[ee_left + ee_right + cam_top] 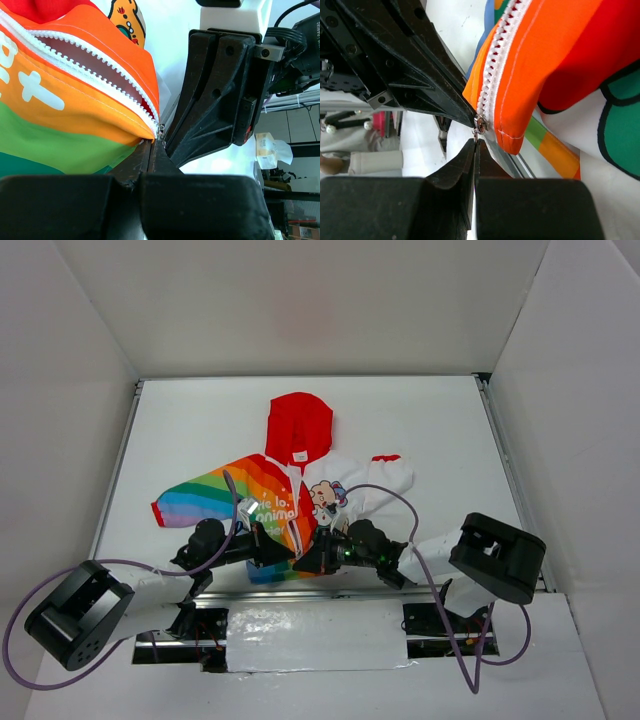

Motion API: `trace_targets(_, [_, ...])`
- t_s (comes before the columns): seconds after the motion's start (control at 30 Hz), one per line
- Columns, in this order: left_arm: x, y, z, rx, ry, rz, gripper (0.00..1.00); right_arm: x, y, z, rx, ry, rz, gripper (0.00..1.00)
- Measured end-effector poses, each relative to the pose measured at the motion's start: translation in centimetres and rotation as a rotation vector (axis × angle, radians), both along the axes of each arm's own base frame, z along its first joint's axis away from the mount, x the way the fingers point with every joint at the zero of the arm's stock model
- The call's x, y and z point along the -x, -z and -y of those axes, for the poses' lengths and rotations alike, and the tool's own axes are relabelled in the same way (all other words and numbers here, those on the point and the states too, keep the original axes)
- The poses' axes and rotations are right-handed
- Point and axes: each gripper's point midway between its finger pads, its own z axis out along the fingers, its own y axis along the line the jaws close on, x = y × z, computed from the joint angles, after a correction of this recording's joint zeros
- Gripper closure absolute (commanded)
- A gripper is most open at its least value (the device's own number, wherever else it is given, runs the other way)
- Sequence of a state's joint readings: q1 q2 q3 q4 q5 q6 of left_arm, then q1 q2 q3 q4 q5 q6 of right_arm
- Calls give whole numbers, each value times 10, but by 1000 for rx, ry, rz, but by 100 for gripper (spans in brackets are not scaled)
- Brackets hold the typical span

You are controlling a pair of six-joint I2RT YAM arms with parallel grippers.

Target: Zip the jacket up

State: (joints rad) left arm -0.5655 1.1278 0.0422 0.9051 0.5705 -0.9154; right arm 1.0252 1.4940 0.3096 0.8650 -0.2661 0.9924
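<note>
Near edge of the table (200, 430): both arms reach inward and meet at the bottom hem of the jacket (270, 485), which sits just beyond that edge.

Left hand (154, 146): fingers pressed together, with the tips pinching the jacket's bottom corner right at the foot of the zipper (95, 70).

Right hand (475, 145): fingers also together, with the tips closed on the thin zipper pull (475, 134) that hangs from the metal slider (480, 124). The two hands come at this one spot from opposite sides, tips almost touching.

The slider sits at the very bottom of the zipper, at the hem. Above it the two white rows of teeth spread apart, so the front is open over the stretch the left wrist view shows.

The jacket lies flat on the table, hem toward the arms.
- Left: the rainbow-striped half with white lettering, its rainbow sleeve (190, 502) stretched out to the left.
- Right: the white half with a cartoon animal (325, 495), and its white sleeve (385, 478), red at the cuff, lying beside it.
- Far end: the red hood (299, 425), lying flat and pointing toward the back wall.
</note>
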Motion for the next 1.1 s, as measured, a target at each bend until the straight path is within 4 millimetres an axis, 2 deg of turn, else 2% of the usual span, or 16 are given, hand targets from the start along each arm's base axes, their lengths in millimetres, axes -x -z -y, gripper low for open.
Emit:
trace_targets(0.23, [-1,0,0,-1,-7,2,100,-2,-3,3,24,53,-79,100])
trace_targets(0.63, [-2,-1,0,0,-11,10,100,-5,-9,2,64,173,-324,100])
trace_targets(0.9, [1,-10,5,25,11,46,100,-15,-28,14,30,266,-414,100])
trace_targets(1.0, [0,-14,7,33,11,61,100,-19,-39,13,-6,277,-436,100])
trace_targets(1.1, [-1,-16,8,37,8,69,100,-21,-42,13,-24,287,-483,100])
